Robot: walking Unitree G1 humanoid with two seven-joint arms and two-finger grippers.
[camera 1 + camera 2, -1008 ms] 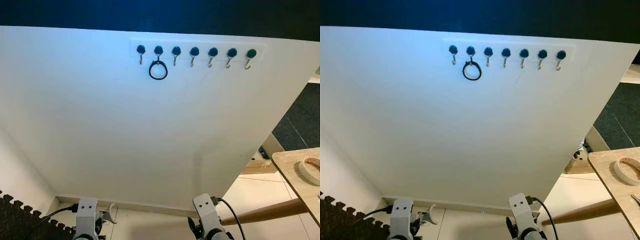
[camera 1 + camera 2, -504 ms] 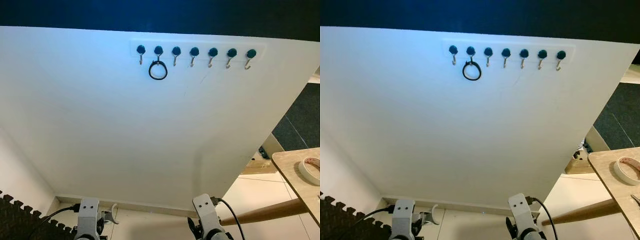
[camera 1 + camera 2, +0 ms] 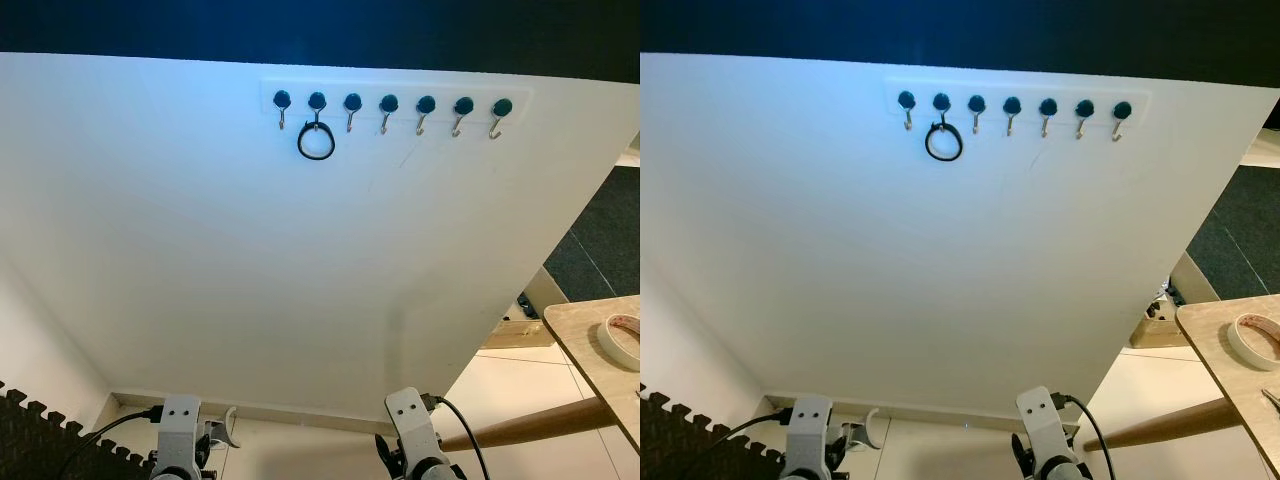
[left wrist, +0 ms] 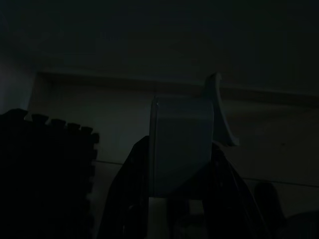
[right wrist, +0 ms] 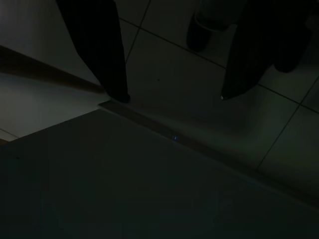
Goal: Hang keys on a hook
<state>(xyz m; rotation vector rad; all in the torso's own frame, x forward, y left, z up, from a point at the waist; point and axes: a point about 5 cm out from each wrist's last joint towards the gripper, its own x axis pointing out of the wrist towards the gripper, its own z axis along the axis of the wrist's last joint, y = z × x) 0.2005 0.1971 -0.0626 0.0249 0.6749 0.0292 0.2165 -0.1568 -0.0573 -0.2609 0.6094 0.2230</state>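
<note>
1. Left gripper [image 4: 182, 164]: hangs low near the floor, by the dark foam mat [image 3: 40, 440]. Its fingers [image 4: 124, 184] close around a pale, flat-faced object [image 4: 180, 142] with a curved hook-like tab; in the dim wrist view its identity cannot be told.
2. Right gripper [image 5: 172, 97]: hangs low over the tiled floor [image 5: 199, 84] at the foot of the wall. Its two black fingers [image 5: 102, 55] stand well apart, with nothing between them.
3. Skirting strip [image 3: 300, 413]: runs along the base of the white wall, just beyond both wrists.
4. Table [image 3: 585, 345]: wooden, at the robot's right, with a slanting wooden leg [image 3: 530, 425] below it.
5. Roll of tape [image 3: 622, 340]: pale, lying flat on the table near its edge.
6. White wall [image 3: 250, 260]: broad, plain, directly ahead.
7. Hook rail [image 3: 395, 103]: seven dark-capped metal hooks in a row, high on the wall.
8. Black ring [image 3: 316, 141]: hangs from the second hook [image 3: 317, 104] from the left; no keys can be made out on it.
9. Remaining six hooks: bare.
</note>
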